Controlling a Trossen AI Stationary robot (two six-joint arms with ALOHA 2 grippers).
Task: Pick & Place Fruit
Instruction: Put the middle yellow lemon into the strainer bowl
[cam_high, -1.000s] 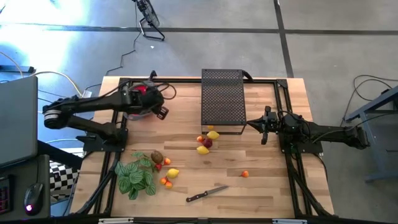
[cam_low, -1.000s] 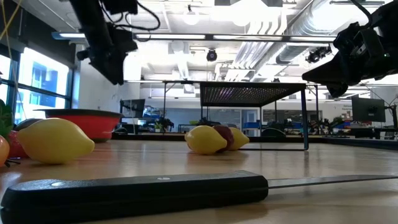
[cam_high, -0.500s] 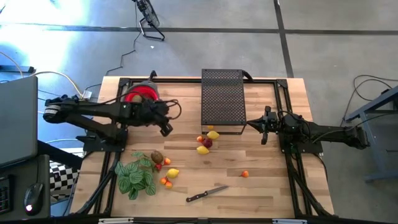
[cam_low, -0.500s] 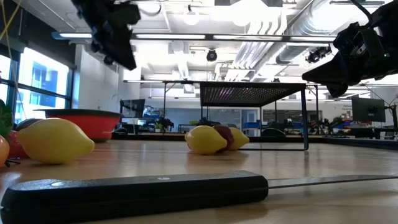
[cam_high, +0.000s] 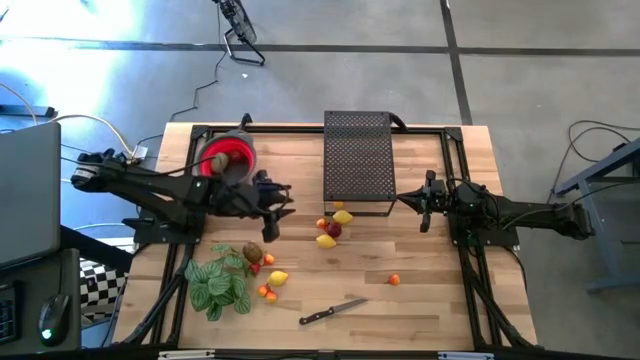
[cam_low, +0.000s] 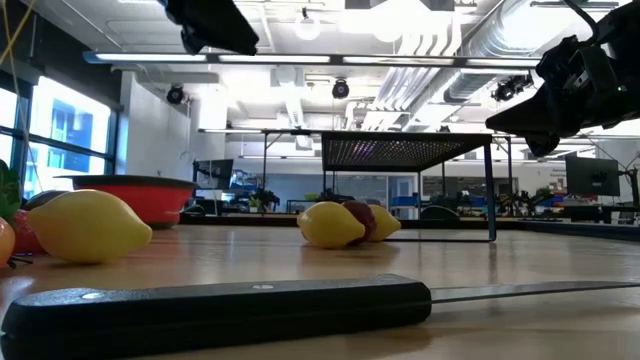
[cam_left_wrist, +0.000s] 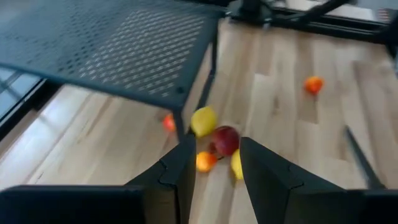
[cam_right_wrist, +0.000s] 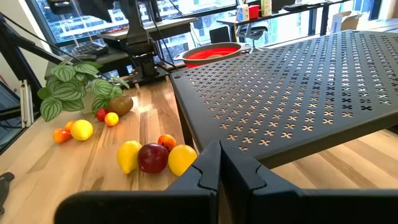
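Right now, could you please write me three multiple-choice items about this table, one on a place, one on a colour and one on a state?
1. Where does the black-handled knife lie on the wooden table?
A. in the bowl
B. near the front edge
C. on the rack

2. What colour is the round bowl?
A. red
B. blue
C. white

3. How is the left gripper?
A. shut on a lemon
B. open and empty
C. out of view

Answers:
1 B, the high view shows it in front of the fruit.
2 A, the high view shows it red beside the black perforated metal rack.
3 B, the left wrist view shows a gap between its fingers, with nothing held.
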